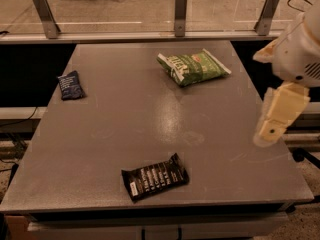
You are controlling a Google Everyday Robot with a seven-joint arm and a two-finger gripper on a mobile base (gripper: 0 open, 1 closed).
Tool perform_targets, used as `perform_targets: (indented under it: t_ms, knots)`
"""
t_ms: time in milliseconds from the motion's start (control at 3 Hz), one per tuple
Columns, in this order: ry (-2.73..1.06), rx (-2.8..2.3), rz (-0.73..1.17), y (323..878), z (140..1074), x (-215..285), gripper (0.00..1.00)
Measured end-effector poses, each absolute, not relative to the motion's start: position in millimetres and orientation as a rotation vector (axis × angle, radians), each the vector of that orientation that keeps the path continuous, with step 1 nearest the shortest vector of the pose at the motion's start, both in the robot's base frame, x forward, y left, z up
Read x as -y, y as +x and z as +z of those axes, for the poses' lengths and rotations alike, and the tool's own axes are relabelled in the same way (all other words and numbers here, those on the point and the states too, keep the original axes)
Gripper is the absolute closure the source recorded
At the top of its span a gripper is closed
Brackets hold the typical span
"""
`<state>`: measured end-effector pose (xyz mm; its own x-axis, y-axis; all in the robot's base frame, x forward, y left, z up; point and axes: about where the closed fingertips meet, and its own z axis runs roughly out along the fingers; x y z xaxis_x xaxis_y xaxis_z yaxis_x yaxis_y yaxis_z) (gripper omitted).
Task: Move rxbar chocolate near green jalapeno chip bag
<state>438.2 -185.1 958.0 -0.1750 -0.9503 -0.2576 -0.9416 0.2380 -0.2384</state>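
The rxbar chocolate, a flat black wrapper with white lettering, lies near the front edge of the grey table, a little left of centre. The green jalapeno chip bag lies at the back right of the table, far from the bar. My gripper hangs at the right edge of the view, above the table's right side, well to the right of the bar and in front of the chip bag. It holds nothing that I can see.
A small dark blue packet lies near the table's left edge. A rail with metal posts runs behind the table's far edge. Floor and cables show at the far left.
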Motion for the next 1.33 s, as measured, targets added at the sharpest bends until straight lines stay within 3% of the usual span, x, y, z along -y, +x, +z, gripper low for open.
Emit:
perform_targets:
  t_ms: [667, 1333]
  knots:
    - [-1.776, -2.022, 0.218, 437, 893, 96, 0.00]
    - [-1.784, -2.011, 0.377, 416, 852, 67, 0.00]
